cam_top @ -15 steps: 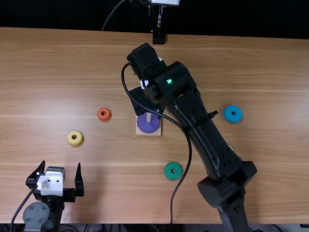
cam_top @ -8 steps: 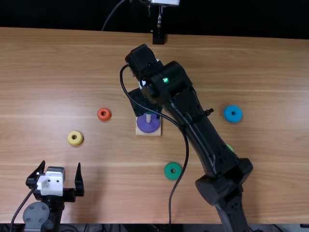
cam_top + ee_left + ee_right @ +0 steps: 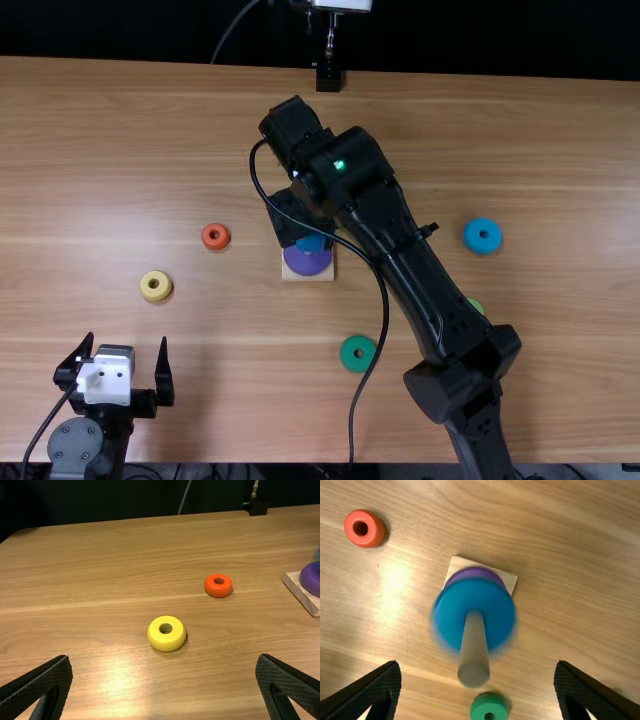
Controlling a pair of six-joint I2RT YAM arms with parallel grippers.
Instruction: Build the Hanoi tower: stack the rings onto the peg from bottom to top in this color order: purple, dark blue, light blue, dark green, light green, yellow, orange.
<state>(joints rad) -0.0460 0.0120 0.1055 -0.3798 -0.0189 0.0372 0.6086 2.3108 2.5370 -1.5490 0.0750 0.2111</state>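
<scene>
Placing the right gripper (image 3: 298, 212) over the tower spot, with its body blocking part of the stack in the top view. Getting a better look from the right wrist: spreading both fingers wide, one to each side, gripping nothing. Seeing the blue ring (image 3: 309, 243) around the peg (image 3: 474, 650), above the purple ring (image 3: 307, 263). Blurring at the blue ring's edge, so can't tell if fully seated. Covering much of the purple ring too, with a wooden base (image 3: 327, 277) under it.

Parking the left gripper (image 3: 126, 342) near the near-left corner, fingers well apart, empty. Catching the purple ring and base cut off at the edge of the left wrist view.

Finding the orange ring (image 3: 223, 240) and yellow ring (image 3: 146, 288) left of the base, and the light blue ring (image 3: 472, 238) well right. Spotting the dark green ring (image 3: 347, 353) nearer the robot, cropped in the right wrist view. Making out just part of the light green ring (image 3: 476, 305) behind the right arm (image 3: 420, 270).
</scene>
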